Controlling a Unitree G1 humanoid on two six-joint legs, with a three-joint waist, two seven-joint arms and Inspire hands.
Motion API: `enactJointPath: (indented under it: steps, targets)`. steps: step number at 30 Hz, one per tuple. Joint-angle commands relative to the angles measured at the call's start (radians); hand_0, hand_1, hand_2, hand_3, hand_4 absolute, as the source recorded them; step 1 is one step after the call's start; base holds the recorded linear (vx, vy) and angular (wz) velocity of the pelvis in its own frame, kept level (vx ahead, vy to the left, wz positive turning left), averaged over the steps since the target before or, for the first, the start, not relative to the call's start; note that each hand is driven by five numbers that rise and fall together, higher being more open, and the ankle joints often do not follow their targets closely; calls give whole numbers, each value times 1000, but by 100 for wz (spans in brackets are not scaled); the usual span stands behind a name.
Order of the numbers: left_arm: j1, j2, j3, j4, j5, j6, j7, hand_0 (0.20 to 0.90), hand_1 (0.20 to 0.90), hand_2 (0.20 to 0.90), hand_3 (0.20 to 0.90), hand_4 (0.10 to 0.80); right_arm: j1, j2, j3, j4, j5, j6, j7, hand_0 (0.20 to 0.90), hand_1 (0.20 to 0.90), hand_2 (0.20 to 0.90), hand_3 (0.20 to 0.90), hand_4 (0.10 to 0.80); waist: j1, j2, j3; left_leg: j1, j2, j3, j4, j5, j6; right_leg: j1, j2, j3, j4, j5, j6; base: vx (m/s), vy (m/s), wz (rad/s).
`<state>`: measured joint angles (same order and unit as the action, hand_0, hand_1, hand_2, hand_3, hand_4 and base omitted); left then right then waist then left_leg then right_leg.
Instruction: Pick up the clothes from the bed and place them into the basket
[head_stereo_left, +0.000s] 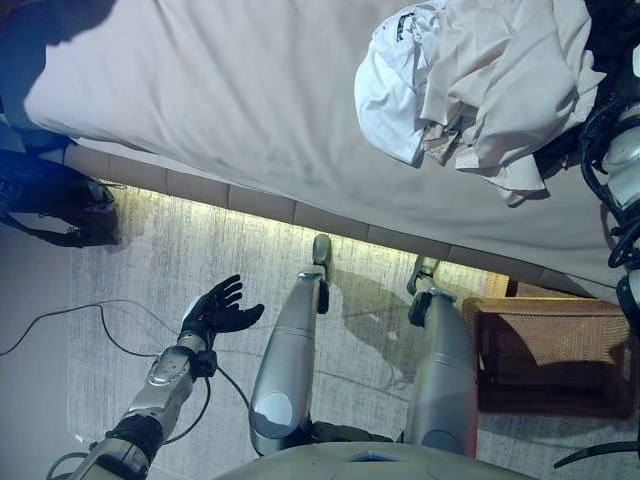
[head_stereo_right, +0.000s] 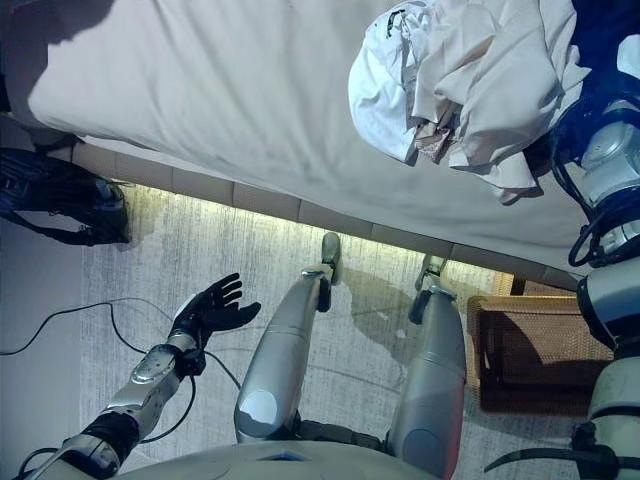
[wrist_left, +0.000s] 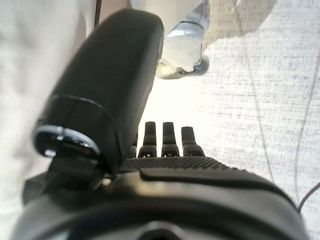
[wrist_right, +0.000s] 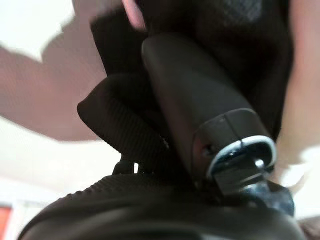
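A pile of clothes lies on the bed at its far right: a white garment, a beige garment and a dark garment at the edge. My right arm reaches up along the right edge to the dark garment. In the right wrist view my right hand has its thumb pressed on black ribbed cloth. My left hand is open and empty, low over the floor at the left. A brown wicker basket stands on the floor at the lower right, by the bed.
The bed's front edge runs across the view with a lit strip under it. A dark bag lies on the floor at the left. A grey carpet covers the floor.
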<state>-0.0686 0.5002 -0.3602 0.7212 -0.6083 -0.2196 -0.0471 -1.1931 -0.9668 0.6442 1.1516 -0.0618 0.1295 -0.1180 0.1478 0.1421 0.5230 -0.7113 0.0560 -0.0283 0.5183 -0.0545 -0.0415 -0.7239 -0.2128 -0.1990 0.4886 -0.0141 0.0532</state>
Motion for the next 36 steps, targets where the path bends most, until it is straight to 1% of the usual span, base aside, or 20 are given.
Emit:
enactJointPath:
  steps: [1, 2, 3, 5, 8, 12, 16, 20, 23, 27, 28, 29, 31, 36]
  targets:
    - [57, 101, 30, -1, 0, -20, -9, 900, 900, 900, 900, 800, -3, -49, 18, -4, 92, -76, 130, 900, 900, 900, 900, 800, 51, -17, -69, -49, -32, 20, -47, 115, 10, 37, 72, -61, 27, -43, -68, 5, -64, 5]
    - [55, 104, 34, -2, 4, -17, -12, 900, 900, 900, 900, 800, 1, -49, 9, 8, 102, -80, 154, 900, 900, 900, 900, 800, 53, -17, -69, -47, -32, 18, -49, 116, 9, 40, 72, -65, 25, -43, -69, 6, -64, 3]
    - [53, 111, 34, -5, 5, -11, -13, 900, 900, 900, 900, 800, 12, -48, -1, 15, 115, -88, 160, 300, 300, 300, 200, 100, 55, -16, -70, -45, -34, 16, -49, 115, 8, 44, 73, -70, 21, -42, -69, 8, -52, 2]
    - [55, 115, 41, 0, 11, -9, -17, 900, 900, 900, 900, 800, 19, -49, -20, 29, 144, -105, 176, 300, 300, 300, 200, 100, 58, -16, -73, -40, -36, 15, -51, 114, 8, 49, 74, -73, 18, -40, -69, 4, -20, 2]
    - [58, 111, 44, 3, 20, -12, -15, 900, 900, 900, 900, 800, 32, -43, -52, 30, 160, -114, 162, 300, 300, 300, 200, 100, 58, -17, -75, -33, -37, 13, -55, 112, 7, 58, 77, -77, 9, -38, -69, 0, 0, 0]
    - [61, 101, 45, 8, 30, -31, -12, 900, 900, 900, 900, 800, 54, -36, -99, 29, 187, -118, 113, 300, 300, 300, 200, 100, 56, -21, -80, -13, -41, 13, -71, 108, 6, 80, 88, -80, -18, -34, -69, -8, 0, 1]
    - [57, 86, 39, -5, 35, -37, 2, 900, 900, 900, 900, 800, 100, -29, -177, 26, 249, -124, -9, 300, 300, 300, 200, 100, 49, -29, -88, 20, -43, 19, -93, 100, 4, 114, 95, -85, -56, -25, -65, -44, 12, 4]
    - [66, 56, 22, -9, 46, -54, 25, 900, 900, 900, 900, 800, 164, -10, -303, 2, 334, -153, -158, 300, 300, 300, 200, 100, 34, -39, -105, 70, -47, 30, -125, 92, 0, 168, 108, -83, -112, -12, -58, -38, 50, 0]
    - [67, 41, 16, -10, 53, -55, 35, 900, 900, 900, 900, 800, 207, 6, -364, -22, 338, -173, -250, 300, 300, 300, 200, 100, 26, -46, -117, 100, -47, 42, -151, 93, -5, 202, 114, -84, -152, 1, -52, -33, 50, -3]
    - [67, 24, 1, -13, 48, -60, 53, 900, 900, 900, 900, 800, 232, 11, -412, -62, 354, -196, -364, 300, 300, 300, 200, 100, 14, -50, -131, 141, -49, 56, -190, 96, -11, 249, 120, -76, -207, 19, -41, -51, 78, -4]
    - [66, 19, -2, -13, 46, -62, 59, 900, 900, 900, 900, 800, 237, 12, -430, -79, 359, -206, -405, 300, 300, 300, 200, 100, 10, -51, -132, 143, -52, 67, -213, 133, -5, 254, 116, -87, -233, 51, -48, -119, 72, -3]
    - [66, 17, -5, -13, 45, -61, 64, 900, 900, 900, 900, 800, 241, 14, -441, -89, 360, -212, -423, 300, 300, 300, 200, 100, 8, -52, -137, 153, -51, 69, -224, 134, -6, 264, 116, -86, -243, 53, -45, -127, 83, -7]
    - [63, 7, -10, -1, 50, -67, 69, 900, 900, 900, 900, 800, 251, 22, -464, -126, 365, -252, -481, 300, 300, 300, 200, 100, 4, -56, -146, 180, -46, 75, -253, 137, -9, 286, 114, -81, -266, 57, -39, -30, 65, -6]
    - [65, -22, -12, 32, 54, -78, 77, 900, 900, 900, 900, 800, 270, 35, -499, -218, 382, -301, -581, 300, 300, 300, 200, 100, -6, -60, -165, 232, -35, 86, -302, 141, -15, 328, 115, -76, -299, 58, -32, -15, 71, -1]
